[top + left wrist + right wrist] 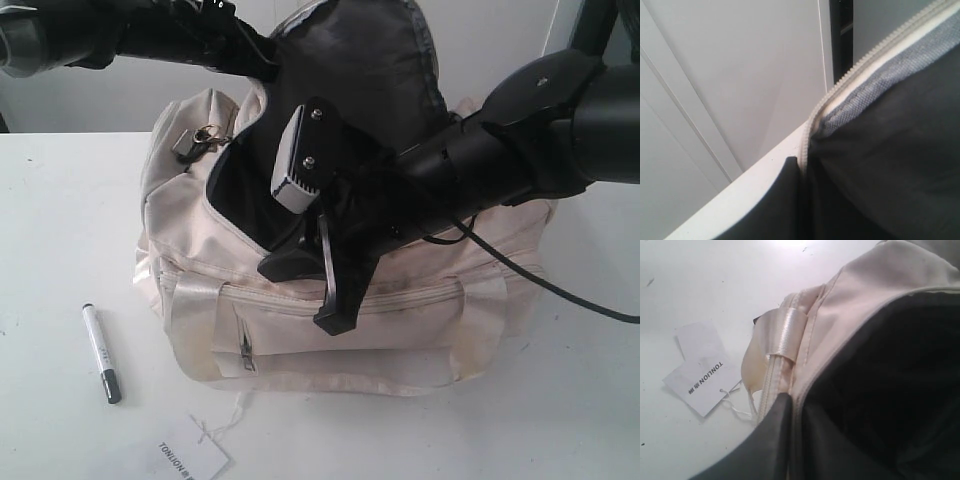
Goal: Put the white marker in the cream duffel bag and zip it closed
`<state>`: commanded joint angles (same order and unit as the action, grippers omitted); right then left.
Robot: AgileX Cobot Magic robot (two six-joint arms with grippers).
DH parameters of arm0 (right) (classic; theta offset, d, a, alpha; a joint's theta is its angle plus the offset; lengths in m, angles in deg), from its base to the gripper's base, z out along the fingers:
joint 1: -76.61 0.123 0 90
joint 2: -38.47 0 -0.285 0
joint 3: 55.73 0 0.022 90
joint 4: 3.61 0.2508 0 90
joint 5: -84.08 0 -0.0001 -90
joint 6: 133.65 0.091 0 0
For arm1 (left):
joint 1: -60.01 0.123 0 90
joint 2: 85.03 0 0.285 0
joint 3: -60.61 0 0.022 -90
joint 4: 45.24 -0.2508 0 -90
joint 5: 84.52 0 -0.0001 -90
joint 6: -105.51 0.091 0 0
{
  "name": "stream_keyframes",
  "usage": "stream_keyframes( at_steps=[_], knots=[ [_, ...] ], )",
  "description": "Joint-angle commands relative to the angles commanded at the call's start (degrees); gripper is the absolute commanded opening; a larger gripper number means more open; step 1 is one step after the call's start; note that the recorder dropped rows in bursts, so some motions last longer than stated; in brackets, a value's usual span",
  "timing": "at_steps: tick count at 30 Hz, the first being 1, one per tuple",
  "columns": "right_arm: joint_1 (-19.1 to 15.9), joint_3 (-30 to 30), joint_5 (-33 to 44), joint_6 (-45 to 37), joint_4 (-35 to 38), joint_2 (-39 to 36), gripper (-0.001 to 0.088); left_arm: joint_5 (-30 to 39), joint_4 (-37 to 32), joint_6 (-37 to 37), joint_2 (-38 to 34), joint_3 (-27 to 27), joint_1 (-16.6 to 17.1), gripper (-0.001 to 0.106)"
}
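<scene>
Starting at the left gripper [801, 170]: two dark fingers show in the left wrist view. The grey zip edge of the top flap [370, 70] runs down between them, and the jaws are clamped on that edge. In the exterior view the flap stands raised, with its dark lining facing the camera.

Right gripper [794, 406]: one finger [770, 445] lies along the front rim of the cream duffel bag [420, 330], at the edge of the mouth. The jaws are shut and may be gripping the thin rim.

Obstructions: the right arm crosses the open mouth from the right and covers much of it. Its black cable [540, 280] trails over the right end of the bag. A satin handle [785, 332] loops just beside the right finger, above the front pocket zip [340, 300]. A metal lock with a ring [192, 142] hangs at the left end of the bag.

Open room: the white table [60, 230] is bare to the left of the bag except for the marker. A paper tag [192, 458] lies in front, near the table's near edge, joined to the bag by a thin string.

Task item: the white marker [100, 352] lies flat on the table at the front left. It is outside the bag and apart from it, with its black cap end nearest the camera.

Container: the bag is unzipped. The interior that shows is dark lining, and its contents cannot be made out.
</scene>
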<state>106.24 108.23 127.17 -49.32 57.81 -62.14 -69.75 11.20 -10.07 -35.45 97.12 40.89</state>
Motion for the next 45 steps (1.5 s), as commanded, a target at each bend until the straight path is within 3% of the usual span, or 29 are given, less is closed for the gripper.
stream_keyframes(
  at_steps=[7,15,18,28,31,34,37,40,45],
  knots=[
    [0.0,0.0,0.1,0.0,0.0,0.0,0.0083,0.1,0.0,0.0,0.0,0.0,0.0,0.004],
    [0.0,0.0,0.1,0.0,0.0,0.0,0.0083,-0.2,0.0,0.0,0.0,0.0,0.1,0.052],
    [0.0,0.0,0.1,0.0,0.0,0.0,0.0083,-0.2,0.0,-0.4,0.0,0.0,0.1,0.062],
    [0.0,0.0,0.1,0.0,0.0,0.0,0.0085,-0.3,0.1,-0.8,1.6,0.0,0.1,0.063],
    [0.0,0.0,0.1,0.3,0.0,0.0,0.0152,-0.3,0.1,-3.1,1.6,0.0,0.1,0.063],
    [0.0,0.0,0.1,0.6,0.0,0.0,0.0287,-0.2,0.1,-3.2,1.6,0.0,0.1,0.064],
    [0.0,0.0,0.1,1.1,0.0,0.0,0.0398,-0.2,0.1,-3.2,1.6,0.0,0.1,0.071],
    [0.0,0.0,0.1,1.7,0.0,0.0,0.0416,-0.2,0.1,-3.2,1.6,0.0,0.1,0.080],
    [0.0,0.0,0.1,2.9,0.0,0.5,0.0416,-0.2,0.1,-3.2,1.7,0.0,0.1,0.082]
  ],
)
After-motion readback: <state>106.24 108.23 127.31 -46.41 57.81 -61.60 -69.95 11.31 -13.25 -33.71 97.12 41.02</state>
